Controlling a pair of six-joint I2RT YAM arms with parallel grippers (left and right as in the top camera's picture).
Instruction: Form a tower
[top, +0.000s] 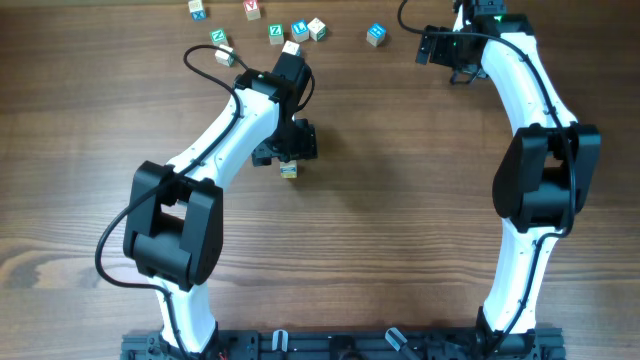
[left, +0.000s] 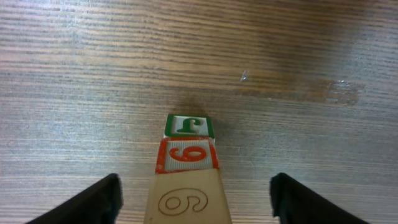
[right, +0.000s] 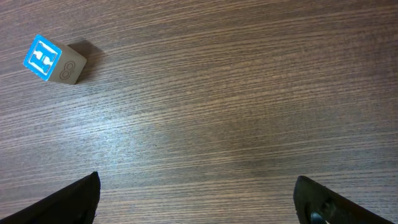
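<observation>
Straddling the tower (left: 186, 158), the left pincer (left: 194, 186) has its jaws parted, one at 9 o'clock of the stack and one at 3 o'clock. Bare counter (left: 280, 74) shows in both gaps, so the jaws stand apart from the cubes.

Left wrist view: three printed faces in line. A pale face with an outlined 6 is nearest the lens, then a red-bordered 9, then a green-bordered J farthest.

Overhead: the tower sits just toward 9 o'clock of counter centre. It is mostly hidden under the left wrist, and only a small blue-and-yellow bit shows.

Loose cubes (top: 276, 32) lie scattered along the 12 o'clock edge, well apart from the tower.

The right pincer (right: 196, 186) is wide, with nothing between its jaws. It hovers over bare counter at about 1 o'clock in the overhead view. A blue-faced cube (right: 53, 59) lies at 10 o'clock in the right wrist view, well clear of the jaws.
</observation>
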